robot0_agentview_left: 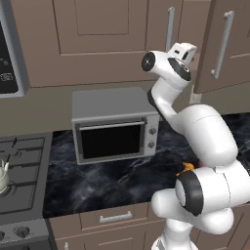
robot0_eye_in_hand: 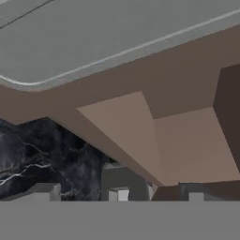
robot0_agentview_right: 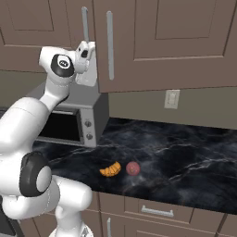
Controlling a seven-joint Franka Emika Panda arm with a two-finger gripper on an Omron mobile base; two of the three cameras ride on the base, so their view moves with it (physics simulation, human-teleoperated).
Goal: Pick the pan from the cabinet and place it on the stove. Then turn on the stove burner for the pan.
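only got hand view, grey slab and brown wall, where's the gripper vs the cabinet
Observer: The gripper is raised beside the handle edge of the cabinet door, above the toaster oven.
Operator: door open yet
Observer: It looks slightly ajar, its handle edge standing out from the next door.
Operator: where's the stove
Observer: The stove is left of the toaster oven, with a kettle on it.
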